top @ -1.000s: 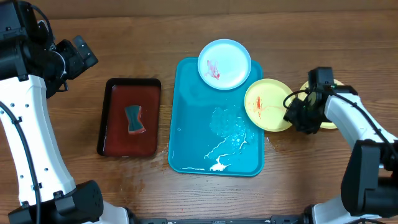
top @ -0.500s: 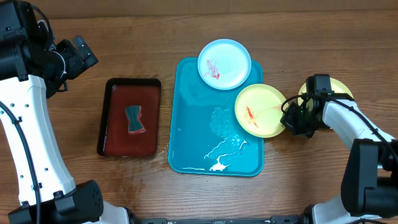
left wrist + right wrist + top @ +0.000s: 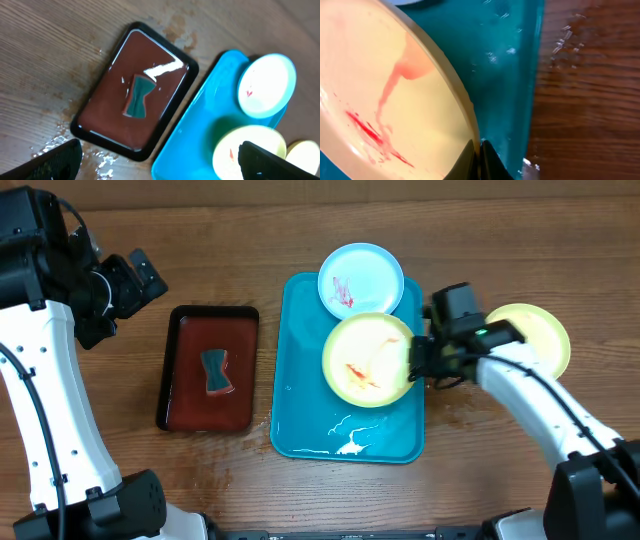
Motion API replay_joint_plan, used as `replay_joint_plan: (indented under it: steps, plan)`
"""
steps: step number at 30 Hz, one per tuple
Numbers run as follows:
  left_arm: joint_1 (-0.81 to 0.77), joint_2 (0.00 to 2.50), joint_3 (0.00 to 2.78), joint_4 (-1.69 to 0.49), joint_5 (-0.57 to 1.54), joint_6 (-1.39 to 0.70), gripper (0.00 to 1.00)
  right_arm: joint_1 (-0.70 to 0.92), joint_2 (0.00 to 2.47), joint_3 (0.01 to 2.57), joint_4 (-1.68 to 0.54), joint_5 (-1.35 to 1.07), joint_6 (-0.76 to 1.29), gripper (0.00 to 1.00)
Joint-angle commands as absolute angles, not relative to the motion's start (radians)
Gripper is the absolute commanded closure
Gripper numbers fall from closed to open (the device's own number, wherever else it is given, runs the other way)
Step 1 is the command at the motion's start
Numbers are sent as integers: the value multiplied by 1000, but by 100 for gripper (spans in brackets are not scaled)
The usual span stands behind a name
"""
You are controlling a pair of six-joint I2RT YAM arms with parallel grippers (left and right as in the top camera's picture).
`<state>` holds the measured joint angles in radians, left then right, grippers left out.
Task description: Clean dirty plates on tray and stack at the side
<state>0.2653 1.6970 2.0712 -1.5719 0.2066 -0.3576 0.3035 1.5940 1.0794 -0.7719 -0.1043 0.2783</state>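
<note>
Your right pincer [image 3: 414,360] is clamped on the rim of the red-smeared yellow-green plate [image 3: 362,360], which is over the turquoise tray [image 3: 300,405]. Just beyond it, the pale aqua plate [image 3: 361,283], also smeared, lies at the tray's far end. A second yellow-green plate [image 3: 535,335] rests on the wooden surface [image 3: 500,240], right of the tray. Your left pincer [image 3: 138,272] hangs with its fingers apart, holding nothing, near the dark red tray [image 3: 190,340] with its teal sponge [image 3: 217,372].

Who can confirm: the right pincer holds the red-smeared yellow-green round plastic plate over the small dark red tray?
No. The right pincer holds the red-smeared yellow-green round plastic plate over the turquoise rectangular plastic tray; the overhead view shows it.
</note>
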Motion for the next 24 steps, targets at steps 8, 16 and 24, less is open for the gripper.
replay_joint_plan:
  steps: [8,16,24]
  plan:
    - [184,1696,1938,-1588,92,-292,14,410,1727,1026,-632,-20,446,96]
    - [100,1697,1599,-1345,39,-292,18,393,1695,1071,-705,-14,441,65]
    - [38,1701,1273,-982,48,-326,31,365,1568,1156,-822,-13,434,54]
